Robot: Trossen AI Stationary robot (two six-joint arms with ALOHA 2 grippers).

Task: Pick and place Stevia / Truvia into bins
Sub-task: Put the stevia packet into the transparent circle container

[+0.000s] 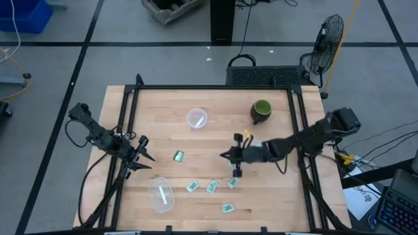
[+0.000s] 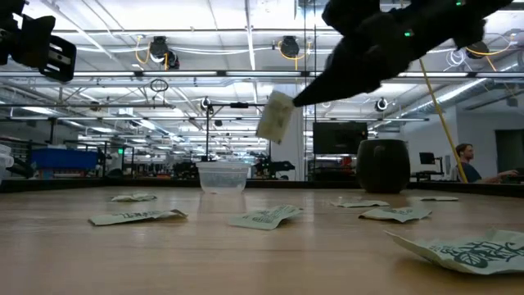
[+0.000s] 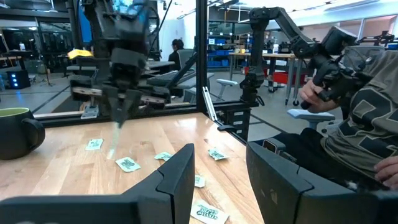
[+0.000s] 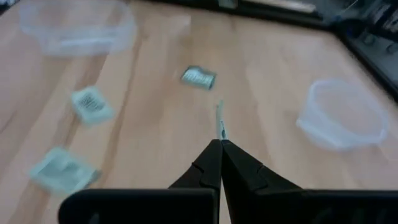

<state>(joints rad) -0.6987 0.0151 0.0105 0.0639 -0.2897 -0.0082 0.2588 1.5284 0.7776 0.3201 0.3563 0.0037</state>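
Observation:
My right gripper (image 1: 225, 155) hovers over the middle of the table, shut on one green-and-white sachet (image 2: 275, 117), held well above the wood. Other sachets lie flat on the table: one (image 1: 178, 155) left of the gripper, three in a row (image 1: 212, 187) toward the near edge, and one more (image 1: 227, 208) closer still. The round clear cup (image 1: 196, 119) stands toward the far side. The oval clear tub (image 1: 160, 194) stands near the left front. My left gripper (image 1: 145, 151) waits open at the table's left edge, touching nothing. My right gripper pinches the sachet by one end (image 4: 220, 134) between its two fingertips (image 2: 301, 97). The fingers slant down toward the table's left side. The sachet is lifted clear and sticks out past the tips, tilted, edge-on in the right wrist view.
A dark green mug (image 1: 261, 111) stands at the far right of the table, behind my right arm. A black frame (image 1: 215, 87) runs along the table's edges. A person (image 3: 354, 118) sits beyond the table, holding a controller. A sachet lies between the cup and the tub.

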